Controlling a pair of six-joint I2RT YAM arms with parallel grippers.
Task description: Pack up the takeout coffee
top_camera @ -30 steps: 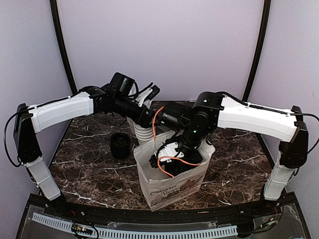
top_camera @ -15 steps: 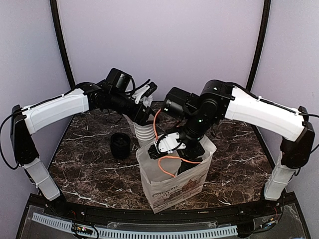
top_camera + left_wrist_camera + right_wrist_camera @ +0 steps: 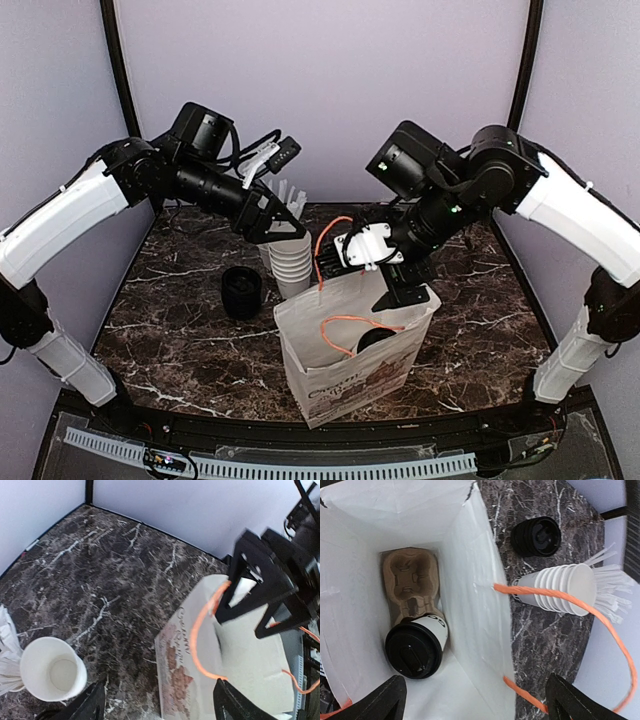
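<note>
The takeout coffee, a white paper cup with black lettering and a black lid, stands inside the white paper bag on a brown cardboard carrier. In the top view only its lid shows, deep in the bag. My right gripper hangs open and empty above the bag's mouth; in its wrist view it is well above the cup. My left gripper is open and empty, raised above the stack of lidless cups. In the left wrist view it looks down on the bag.
A stack of black lids sits left of the bag. A cup of white straws stands behind the cup stack. The bag's orange handles hang loose, one on the side toward the cup stack. Walls close in at the back and sides.
My right gripper has risen out of the bag, leaving the coffee inside. My left arm has lifted up and back to the left, away from the bag.
</note>
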